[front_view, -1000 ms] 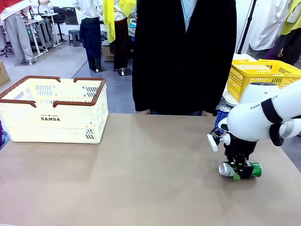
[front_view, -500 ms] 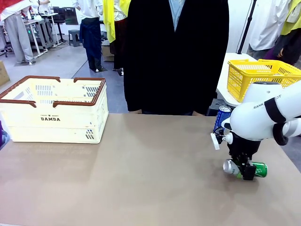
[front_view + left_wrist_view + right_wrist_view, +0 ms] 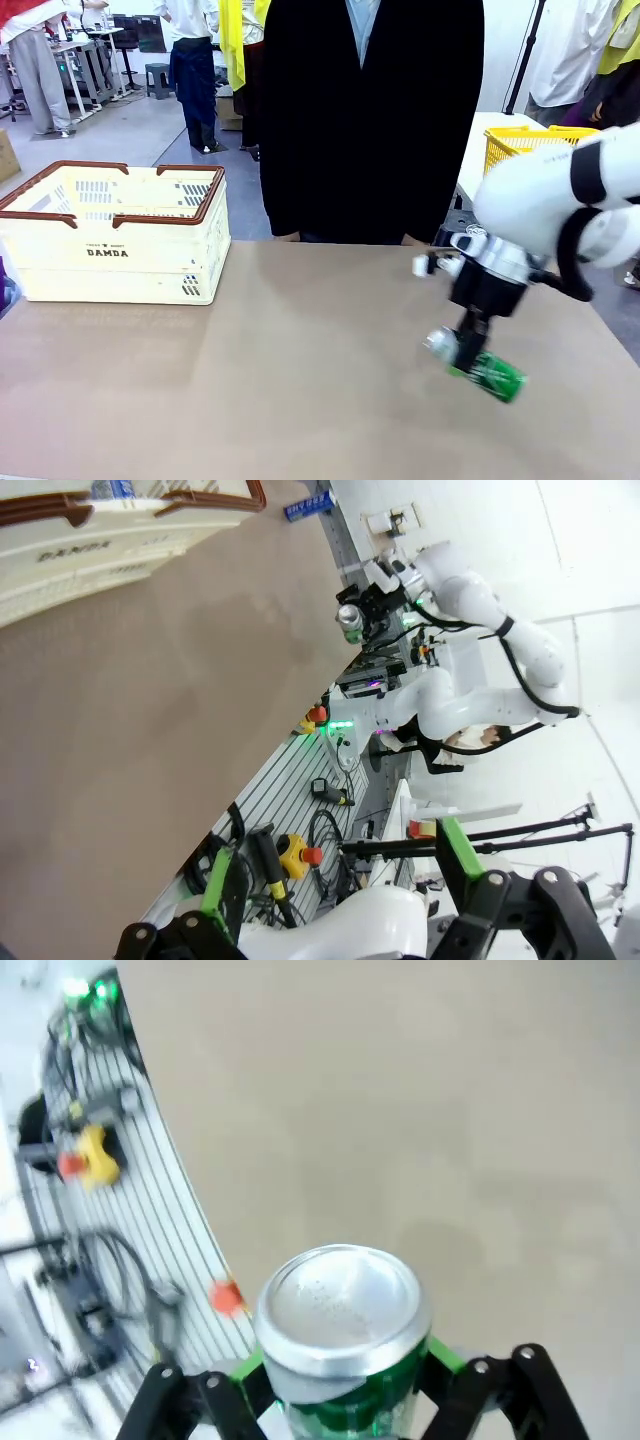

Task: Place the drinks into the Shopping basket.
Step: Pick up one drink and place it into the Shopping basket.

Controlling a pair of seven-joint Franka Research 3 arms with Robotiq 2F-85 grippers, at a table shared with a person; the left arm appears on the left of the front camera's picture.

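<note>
Pinching the green can (image 3: 485, 372) near its silver top with the right fingers (image 3: 468, 346), tilted above the bench (image 3: 300, 350), well right of the Shopping basket (image 3: 110, 215). With left fingers (image 3: 455, 855) spread, empty. Best clamped firmly, lifted over the brown rim, then lowered inside. "DAMDA" legible on the basket; can lettering seemingly too blurred to read.

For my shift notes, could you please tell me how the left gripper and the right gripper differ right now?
The left gripper is open and empty; the right gripper is shut on the green can. The right gripper hangs over the table with the can tilted; the left gripper hangs well back, with the Shopping basket and the can far ahead of it. Both are black with green pads.
</note>
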